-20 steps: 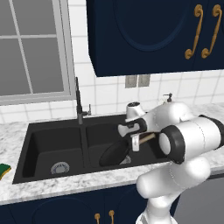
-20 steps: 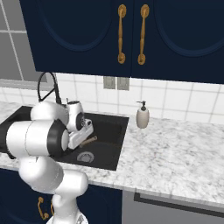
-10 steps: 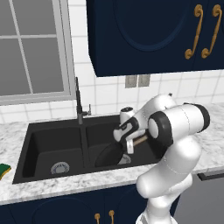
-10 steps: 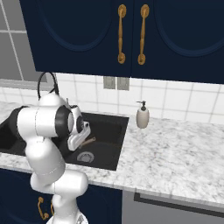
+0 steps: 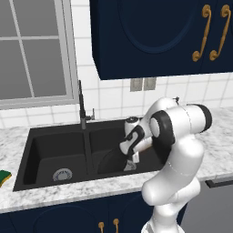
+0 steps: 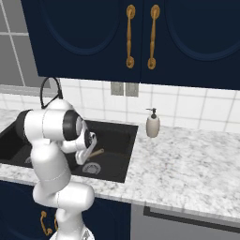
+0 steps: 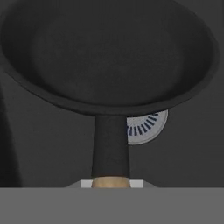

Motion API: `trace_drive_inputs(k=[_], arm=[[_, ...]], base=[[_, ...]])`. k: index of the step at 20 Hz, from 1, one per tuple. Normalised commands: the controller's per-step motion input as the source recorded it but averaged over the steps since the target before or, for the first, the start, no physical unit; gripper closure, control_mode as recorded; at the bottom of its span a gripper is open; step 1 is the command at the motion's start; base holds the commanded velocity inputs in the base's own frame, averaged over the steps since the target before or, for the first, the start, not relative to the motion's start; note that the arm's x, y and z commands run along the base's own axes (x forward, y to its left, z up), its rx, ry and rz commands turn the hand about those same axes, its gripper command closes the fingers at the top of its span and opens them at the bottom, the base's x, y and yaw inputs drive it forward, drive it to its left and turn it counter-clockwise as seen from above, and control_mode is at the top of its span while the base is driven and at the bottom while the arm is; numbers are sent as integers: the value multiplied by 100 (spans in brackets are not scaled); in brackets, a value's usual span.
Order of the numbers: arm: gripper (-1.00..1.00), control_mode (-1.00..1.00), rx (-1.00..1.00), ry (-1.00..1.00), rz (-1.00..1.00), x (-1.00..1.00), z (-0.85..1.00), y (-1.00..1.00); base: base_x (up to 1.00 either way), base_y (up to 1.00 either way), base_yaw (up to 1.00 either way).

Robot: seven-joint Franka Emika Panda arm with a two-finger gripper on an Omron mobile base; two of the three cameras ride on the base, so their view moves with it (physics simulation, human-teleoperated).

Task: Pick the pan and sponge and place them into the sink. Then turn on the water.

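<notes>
Gripper (image 5: 129,164): clamped on the tan handle of the pan (image 7: 109,52).
Pan: held low over the right basin of the sink (image 5: 45,136), above its drain (image 7: 146,127).
Sponge (image 5: 4,176): on the counter, left of the sink.
Risk: an early release could tip the pan against the divider.

Up top we see navy cabinet doors (image 6: 187,37) with curved brass handles (image 6: 140,36), and in the left base view the same cabinet (image 5: 154,36) fills the upper right. A window (image 5: 32,50) with a grey frame sits at upper left there. White tiled backsplash (image 6: 187,105) runs behind, carrying a grey wall outlet (image 6: 124,88) at centre. A white soap dispenser (image 6: 153,123) stands upright on the speckled marble counter (image 6: 187,164), right of centre. Below, lower cabinet doors (image 5: 68,220) show small brass pulls (image 5: 108,225).
</notes>
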Motion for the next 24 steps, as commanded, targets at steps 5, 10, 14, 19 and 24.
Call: trace_drive_inputs(k=[5, 10, 14, 19, 24], arm=[[100, -100, 0, -13, 7, 17, -27, 0], [-100, -100, 0, -3, 4, 31, -14, 0], [-100, -100, 0, 0, 3, 38, -3, 0], [-100, -100, 0, 0, 3, 27, -11, 0], [-100, -100, 0, -2, 6, 3, 19, 0]], base=[[0, 0, 0], [0, 0, 0], [0, 0, 0], [0, 0, 0], [0, 0, 0]])
